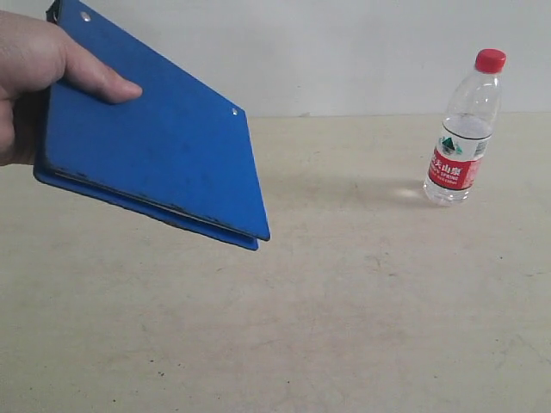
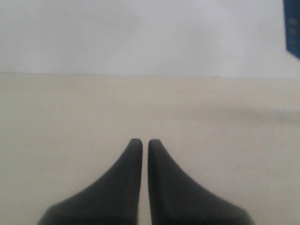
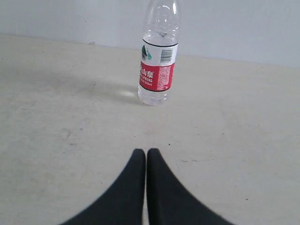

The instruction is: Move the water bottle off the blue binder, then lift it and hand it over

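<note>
The water bottle [image 1: 462,129] stands upright on the beige table at the right, red cap on top, apart from the binder. It shows too in the right wrist view as the bottle [image 3: 159,56], some way ahead of my right gripper [image 3: 146,151], which is shut and empty. A human hand [image 1: 39,73] holds the blue binder [image 1: 155,146] tilted in the air at the upper left, two silver rivets showing. My left gripper [image 2: 142,141] is shut with nothing in it, over bare table; a corner of the binder [image 2: 292,26] shows at that view's edge. Neither gripper shows in the exterior view.
The beige tabletop [image 1: 344,327] runs back to a pale wall [image 1: 344,52]. Small dark specks mark the table surface.
</note>
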You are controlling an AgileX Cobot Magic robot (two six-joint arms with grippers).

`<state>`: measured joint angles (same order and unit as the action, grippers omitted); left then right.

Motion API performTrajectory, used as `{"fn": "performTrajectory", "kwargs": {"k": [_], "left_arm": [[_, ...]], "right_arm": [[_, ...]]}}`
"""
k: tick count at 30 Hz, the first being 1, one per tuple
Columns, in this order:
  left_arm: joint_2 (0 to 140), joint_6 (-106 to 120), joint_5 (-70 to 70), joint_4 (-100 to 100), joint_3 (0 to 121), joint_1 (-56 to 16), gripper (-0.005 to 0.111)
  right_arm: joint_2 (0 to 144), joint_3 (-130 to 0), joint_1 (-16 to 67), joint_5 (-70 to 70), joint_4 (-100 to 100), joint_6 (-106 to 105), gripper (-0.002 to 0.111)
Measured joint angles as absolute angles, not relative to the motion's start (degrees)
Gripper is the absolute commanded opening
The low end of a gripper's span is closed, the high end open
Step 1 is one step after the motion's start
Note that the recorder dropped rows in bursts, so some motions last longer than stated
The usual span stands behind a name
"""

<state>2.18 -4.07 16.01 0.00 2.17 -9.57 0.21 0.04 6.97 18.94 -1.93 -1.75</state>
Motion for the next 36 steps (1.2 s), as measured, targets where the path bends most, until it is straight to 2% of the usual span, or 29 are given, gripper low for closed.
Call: {"fn": "performTrajectory", "kwargs": {"k": [11, 15, 20, 23, 36], "left_arm": [[0.18, -4.03, 22.01, 8.61, 0.16, -6.48, 0.004], [0.18, -14.38, 22.01, 6.96, 0.16, -6.10, 0.004], [0.18, -14.15, 22.48, 3.11, 0.16, 4.01, 0.004], [0.18, -12.91, 22.52, 1.85, 0.16, 6.86, 0.004], [0.18, -7.94, 22.29, 0.00, 0.16, 4.62, 0.004]], "right_arm": [[0.21, 0.04, 6.97, 18.98, -2.03, -1.53, 0.000], [0.21, 0.04, 6.97, 18.98, -2.03, -1.41, 0.000], [0.21, 0.04, 6.97, 18.98, -2.03, -1.41, 0.000], [0.21, 0.04, 6.97, 18.98, -2.03, -1.41, 0.000], [0.21, 0.04, 6.97, 18.98, -2.03, -1.41, 0.000]]}}
